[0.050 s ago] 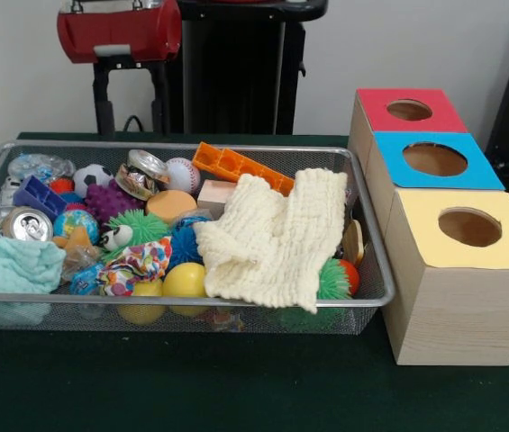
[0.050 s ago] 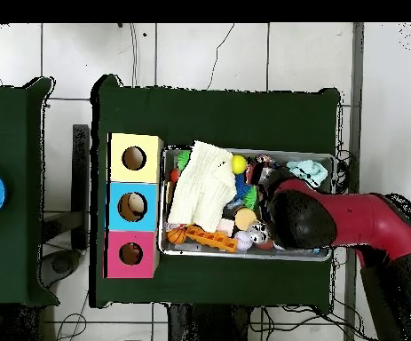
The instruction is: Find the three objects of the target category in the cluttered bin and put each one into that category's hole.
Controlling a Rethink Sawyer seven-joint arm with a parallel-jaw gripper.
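A wire-mesh bin (image 1: 182,298) holds a heap of toys. A cream knitted cloth (image 1: 277,238) covers its right half. Uncovered are an orange brick (image 1: 236,166), a baseball (image 1: 182,175), a soccer ball (image 1: 92,176), a drink can (image 1: 27,225), a purple spiky ball (image 1: 110,200), a green spiky ball (image 1: 139,225) and a yellow ball (image 1: 185,280). My gripper (image 1: 131,126) hangs open and empty above the bin's far left rim. In the overhead view the red arm (image 2: 351,218) hides it.
Right of the bin stand three wooden boxes, each with a round hole: red top (image 1: 380,112), blue top (image 1: 398,175), yellow top (image 1: 425,243). A teal cloth (image 1: 11,265) lies in the bin's near left corner. Something pale shows inside the blue box's hole (image 2: 133,206).
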